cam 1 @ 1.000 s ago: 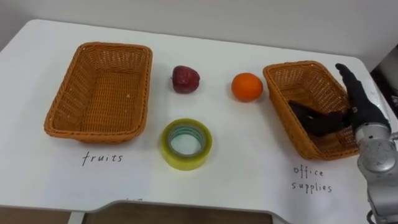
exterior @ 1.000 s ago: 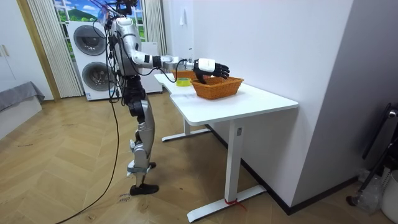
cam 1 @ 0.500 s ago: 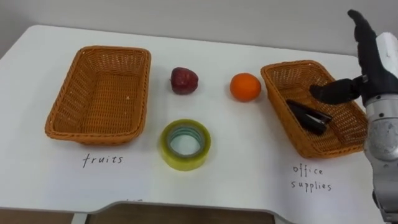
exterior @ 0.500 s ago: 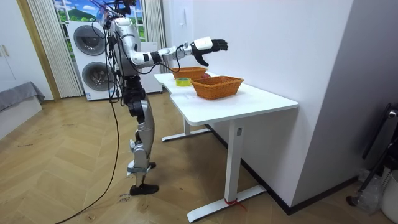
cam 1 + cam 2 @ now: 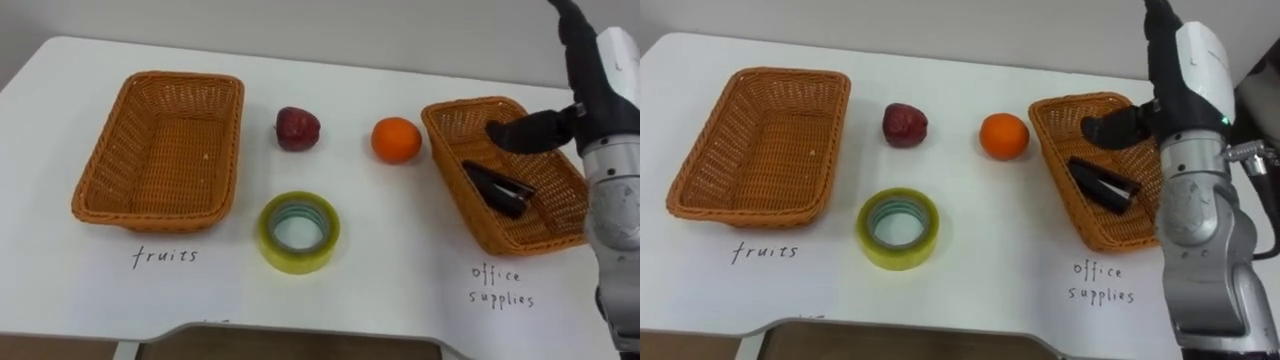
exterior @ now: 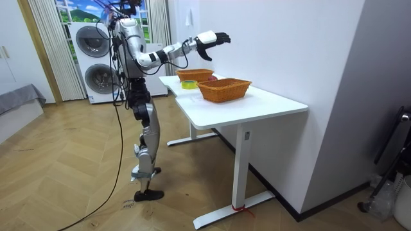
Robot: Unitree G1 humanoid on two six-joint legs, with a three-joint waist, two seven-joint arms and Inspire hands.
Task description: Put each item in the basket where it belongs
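1. A yellow tape roll [image 5: 299,232] is being recorded lying flat on the white table [image 5: 400,285], nearest the front edge.
2. A dark stapler [image 5: 497,187] is being contained in the right basket [image 5: 470,103]; the left basket [image 5: 150,215] is being logged opposite.
3. An apple [image 5: 298,127] and an orange [image 5: 397,140] are being noted between the baskets, apart.
4. The right hand [image 5: 590,90] is being held above the right basket, fingers wide, gripping nothing.

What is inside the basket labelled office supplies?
A black stapler lies on the bottom of the basket. The open right hand hangs above the basket's far right part and covers that corner, so anything lying there cannot be seen.
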